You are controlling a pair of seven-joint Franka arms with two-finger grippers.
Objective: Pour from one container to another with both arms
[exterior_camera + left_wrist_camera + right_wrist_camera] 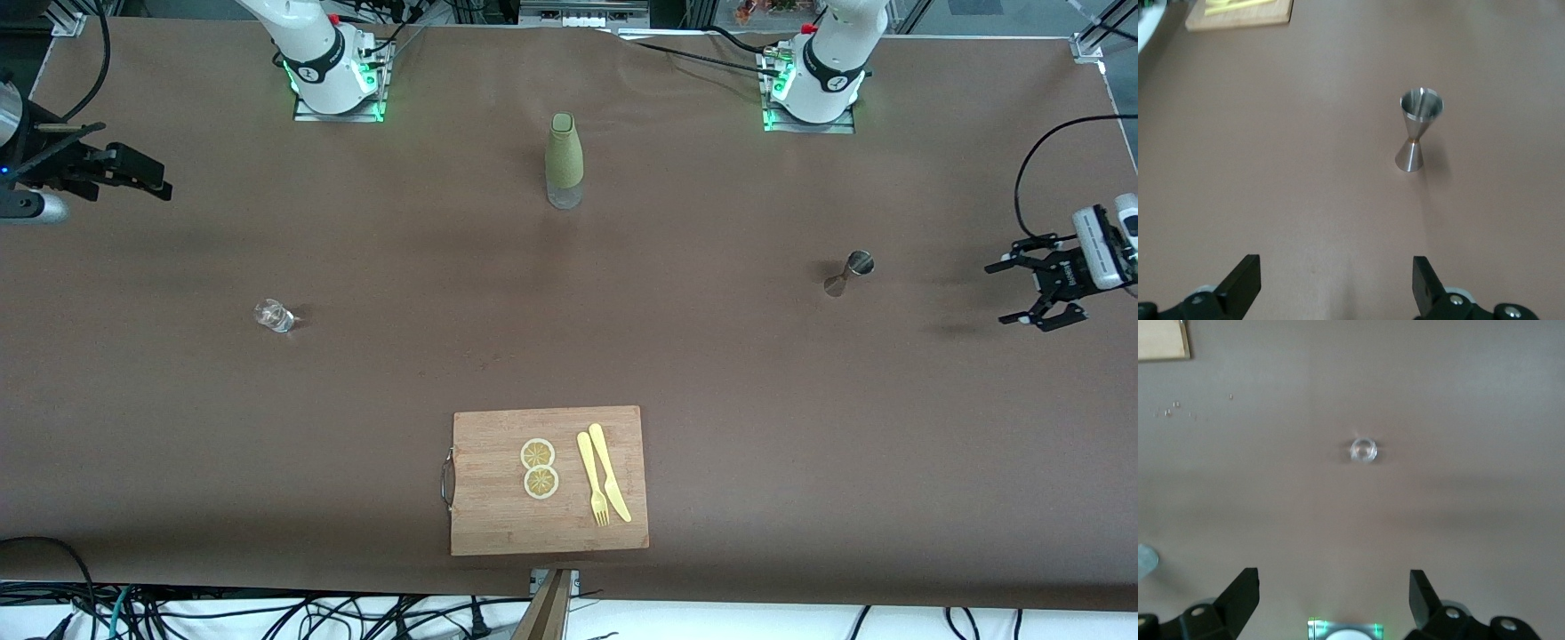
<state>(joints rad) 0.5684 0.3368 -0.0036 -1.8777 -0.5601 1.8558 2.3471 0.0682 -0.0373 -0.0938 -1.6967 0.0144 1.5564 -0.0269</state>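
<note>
Currently both arms are out wide, nothing in either tool. Left tool is at the right edge of the front frame over the desk, fingers spread apart, holding nothing. Right tool is at the upper left edge of the frame, fingers also apart in its wrist view, nothing between them.

Key geometry as I read it: the metal measuring cup stands mid-right of the frame, toward the left arm's end of the desk, and the left tool is clearly the nearer one. In the left wrist view the cup is ahead of the open fingers and slightly off their centreline, well apart from them. Its long axis is vertical, so a side-on grip at the narrow waist looks right to me.

The small clear glass is in the left-centre of the frame, toward the right arm's end; right arm is nearer. It shows as a clear ring roughly centred ahead of the right tool.

Looks: measuring cup is an hourglass shape, shiny steel, upright, mouth open upward; I can't tell if there's liquid inside. Glass is tiny, transparent, upright as far as I can tell, contents unreadable.

Whether a pour has happened I can't judge: this layout fits either side of it.
</note>
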